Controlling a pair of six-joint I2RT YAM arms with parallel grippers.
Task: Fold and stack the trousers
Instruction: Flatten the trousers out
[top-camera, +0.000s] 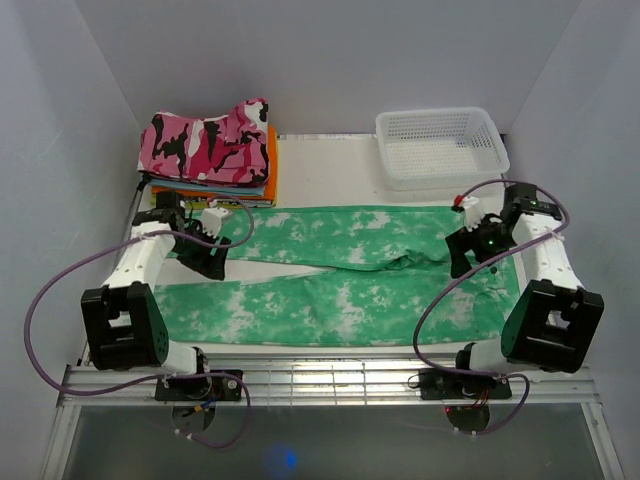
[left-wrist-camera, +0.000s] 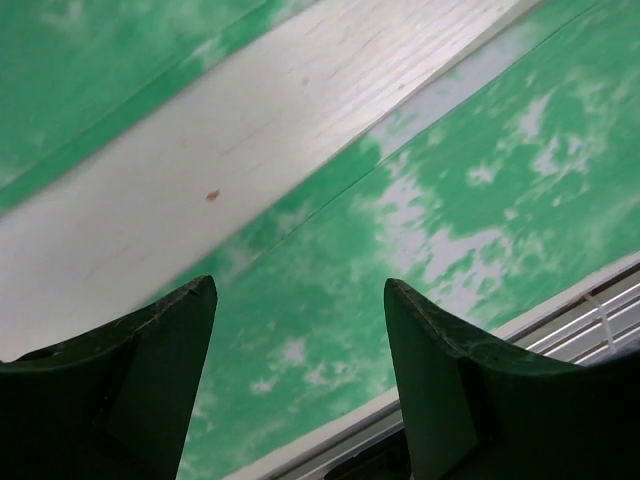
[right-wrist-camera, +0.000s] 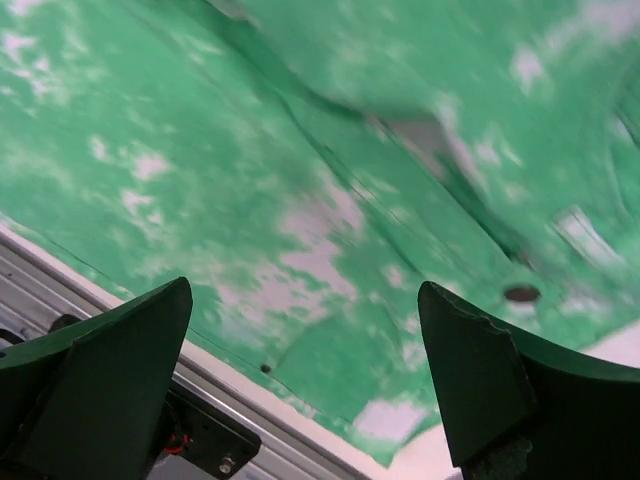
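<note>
The trousers (top-camera: 330, 270) lie flat across the table (top-camera: 330, 170), legs parted, with no fold made. The left gripper (left-wrist-camera: 300, 290) hangs over the leg ends and the right gripper (right-wrist-camera: 305, 290) over the waist. Both stand wide and empty. Folding and stacking are not yet begun.

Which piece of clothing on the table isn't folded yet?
The green trousers, spread flat across the table; the pink camouflage garment and orange clothes sit folded in a stack.
</note>
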